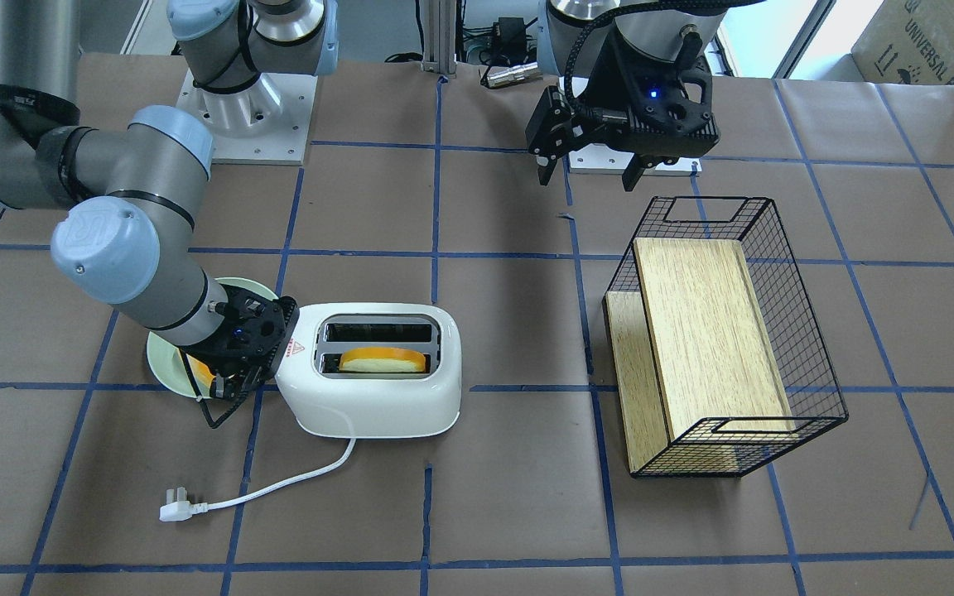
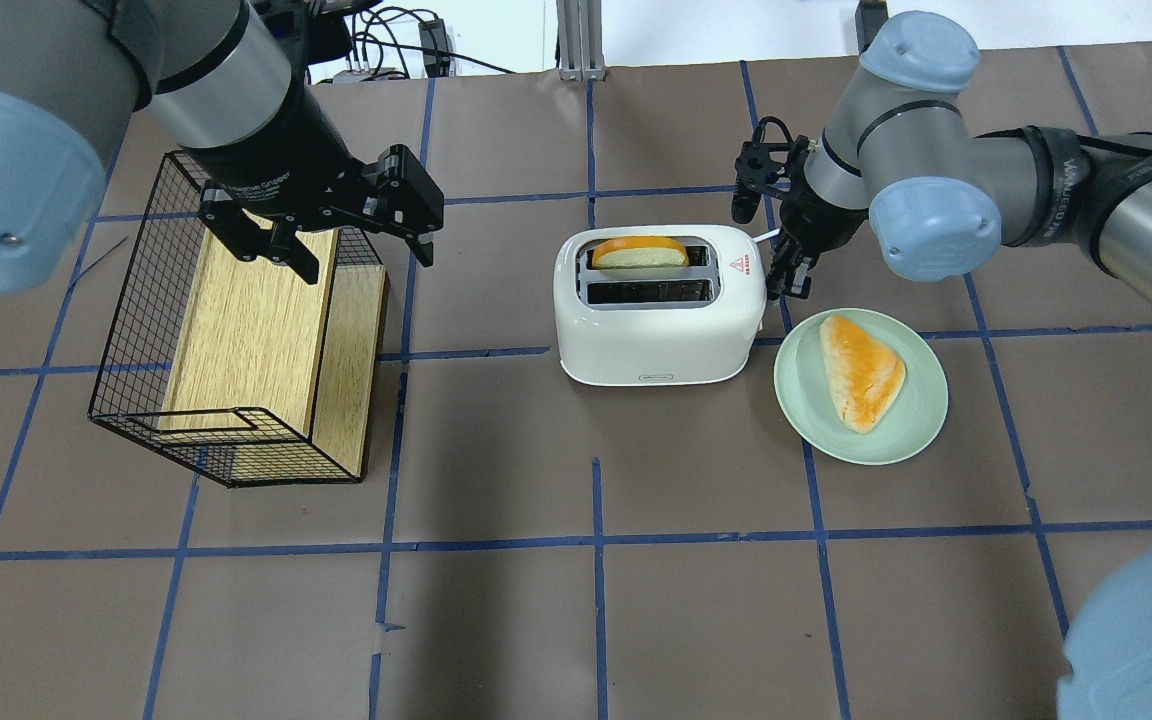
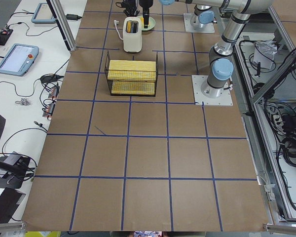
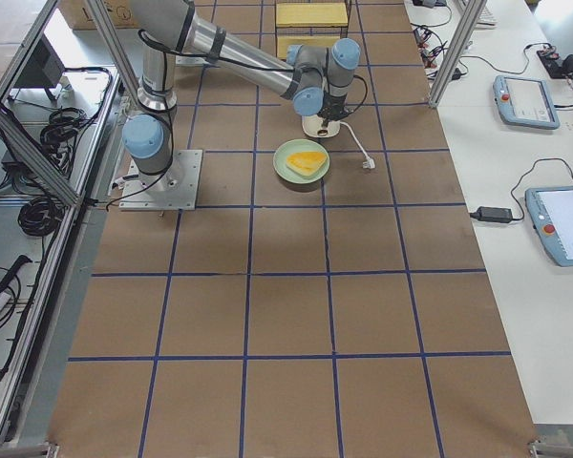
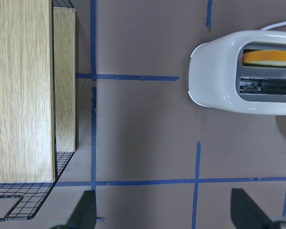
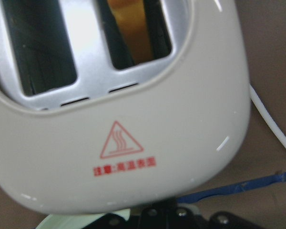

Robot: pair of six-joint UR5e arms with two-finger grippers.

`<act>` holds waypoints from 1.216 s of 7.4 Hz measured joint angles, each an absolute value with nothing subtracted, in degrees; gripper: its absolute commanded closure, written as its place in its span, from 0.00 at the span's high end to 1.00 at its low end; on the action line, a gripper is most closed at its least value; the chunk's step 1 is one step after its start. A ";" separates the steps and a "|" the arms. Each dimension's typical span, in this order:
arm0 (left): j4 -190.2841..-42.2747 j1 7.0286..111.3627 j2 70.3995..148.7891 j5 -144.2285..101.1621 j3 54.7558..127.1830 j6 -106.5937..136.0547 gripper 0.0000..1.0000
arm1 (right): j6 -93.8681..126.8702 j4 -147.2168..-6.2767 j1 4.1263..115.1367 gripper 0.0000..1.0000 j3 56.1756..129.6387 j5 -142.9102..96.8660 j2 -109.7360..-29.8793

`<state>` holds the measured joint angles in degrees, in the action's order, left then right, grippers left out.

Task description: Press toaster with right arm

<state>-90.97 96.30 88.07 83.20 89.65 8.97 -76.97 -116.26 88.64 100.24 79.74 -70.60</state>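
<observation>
The white toaster point(image 2: 656, 330) stands mid-table, with a bread slice point(image 2: 639, 252) in its far slot and the other slot empty. It also shows in the front view point(image 1: 378, 406) and the left wrist view point(image 5: 219, 76). My right gripper point(image 2: 788, 282) is at the toaster's right end, by the red warning mark point(image 6: 120, 142), with its fingers together and low against that end face. In the front view the right gripper point(image 1: 233, 385) is at the toaster's left end. Any lever is hidden behind it. My left gripper point(image 2: 361, 255) hangs open and empty above the wire basket.
A pale green plate point(image 2: 806, 410) holding a triangular bread piece point(image 2: 861, 370) lies just right of the toaster, under my right wrist. A black wire basket point(image 2: 136, 330) with a wooden board inside lies on its side at the left. The toaster's cord and plug point(image 1: 175, 505) trail across the table.
</observation>
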 measured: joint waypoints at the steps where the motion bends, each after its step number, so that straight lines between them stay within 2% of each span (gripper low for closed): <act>1: -90.97 96.28 88.07 83.19 89.65 8.96 1.00 | -76.98 -116.27 88.62 0.07 100.29 79.72 -70.54; 2: -90.97 96.26 88.07 83.21 89.65 8.96 1.00 | -76.91 -116.26 88.60 0.29 100.06 79.78 -70.70; 3: -90.97 96.26 88.06 83.22 89.65 8.96 1.00 | -76.61 -115.33 88.60 0.96 98.95 79.93 -71.54; 4: -90.97 96.29 88.06 83.23 89.65 8.97 1.00 | -73.68 -111.23 88.64 1.00 96.45 80.02 -73.79; 6: -90.96 96.28 88.05 83.23 89.65 8.96 1.00 | -58.96 -97.85 88.66 1.00 91.53 80.16 -80.28; 9: -90.97 96.31 88.06 83.23 89.65 8.97 1.00 | -35.28 -90.53 88.67 1.00 90.07 84.07 -88.25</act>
<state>-90.97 96.31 88.06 83.23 89.65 8.97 -35.28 -90.53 88.67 90.07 84.07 -88.25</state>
